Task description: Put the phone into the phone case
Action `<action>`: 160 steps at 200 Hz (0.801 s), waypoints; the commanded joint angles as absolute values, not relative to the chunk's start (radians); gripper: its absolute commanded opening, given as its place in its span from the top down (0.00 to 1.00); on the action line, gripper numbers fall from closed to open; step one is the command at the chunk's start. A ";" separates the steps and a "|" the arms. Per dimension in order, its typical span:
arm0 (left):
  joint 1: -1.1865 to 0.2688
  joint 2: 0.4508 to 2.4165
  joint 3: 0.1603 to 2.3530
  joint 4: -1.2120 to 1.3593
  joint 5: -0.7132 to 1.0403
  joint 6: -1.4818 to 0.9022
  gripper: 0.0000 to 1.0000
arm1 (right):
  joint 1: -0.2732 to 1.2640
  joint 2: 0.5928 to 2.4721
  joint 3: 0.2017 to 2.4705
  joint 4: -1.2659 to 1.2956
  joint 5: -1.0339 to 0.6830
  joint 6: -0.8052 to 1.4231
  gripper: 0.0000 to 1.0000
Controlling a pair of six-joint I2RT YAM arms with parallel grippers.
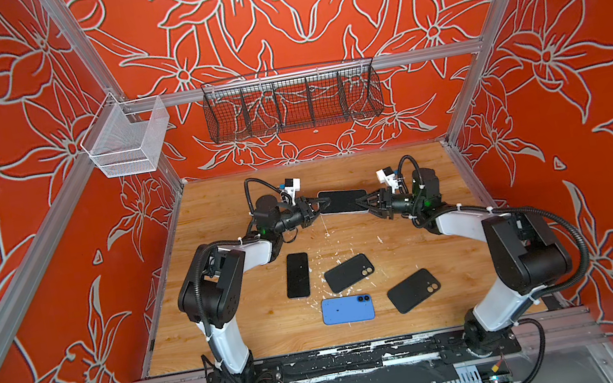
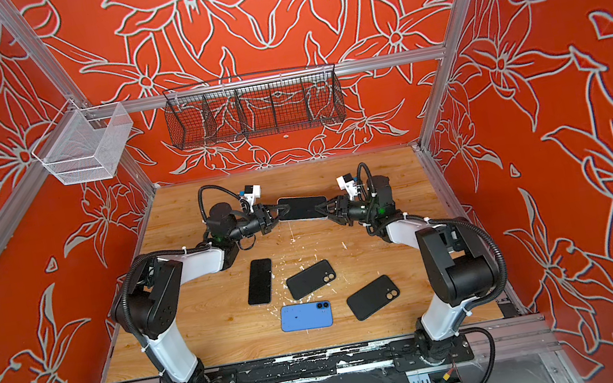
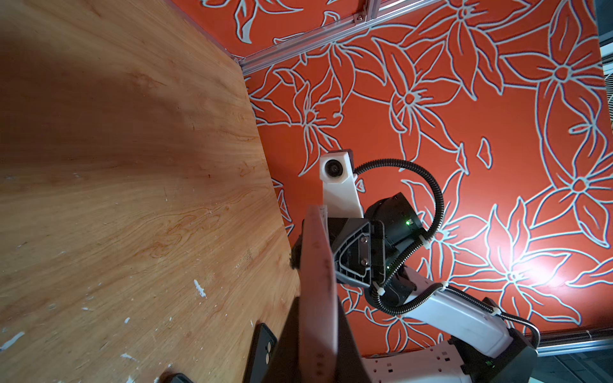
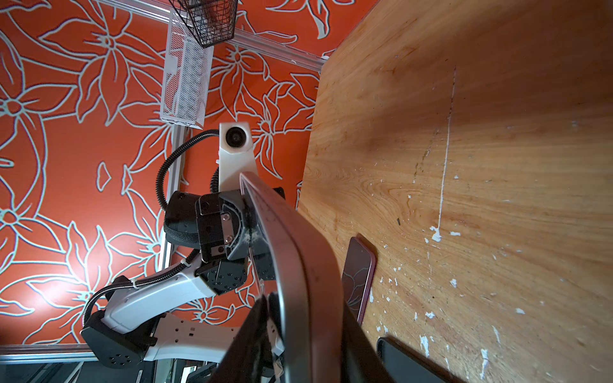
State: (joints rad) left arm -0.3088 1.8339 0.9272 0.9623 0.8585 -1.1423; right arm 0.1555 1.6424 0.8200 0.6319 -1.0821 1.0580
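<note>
Both top views show the phone [image 1: 342, 200] held above the table [image 1: 235, 331] at far centre, dark face up. My left gripper [image 1: 315, 204] is clamped on its left end. My right gripper [image 1: 360, 202] straddles the right end; I cannot tell whether it presses. Step in hand, by my judgement: two-arm hold before casing. The next move calls for a case, perhaps the black-backed unit [image 1: 349, 272] lying near centre. Both wrist views show the phone's pink side edge [image 3: 318, 282].
</note>
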 commanded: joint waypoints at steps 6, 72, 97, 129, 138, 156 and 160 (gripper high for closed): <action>-0.299 1.833 0.920 0.997 0.844 -1.123 1.00 | 0.136 1.584 0.818 0.689 -1.109 1.077 0.70; -0.300 1.848 0.933 1.006 0.850 -1.139 1.00 | 0.134 1.578 0.815 0.706 -1.113 1.088 0.89; -0.301 1.848 0.930 1.008 0.851 -1.139 1.00 | 0.135 1.572 0.816 0.688 -1.101 1.073 0.96; -0.301 1.848 0.926 1.013 0.854 -1.142 1.00 | 0.134 1.564 0.822 0.698 -1.090 1.077 1.00; -0.300 1.850 0.926 1.020 0.856 -1.147 1.00 | 0.133 1.563 0.824 0.707 -1.089 1.084 1.00; -0.300 1.856 0.923 1.044 0.856 -1.162 1.00 | 0.134 1.565 0.825 0.740 -1.095 1.108 1.00; -0.301 1.856 0.923 1.046 0.856 -1.164 1.00 | 0.133 1.564 0.825 0.747 -1.097 1.113 1.00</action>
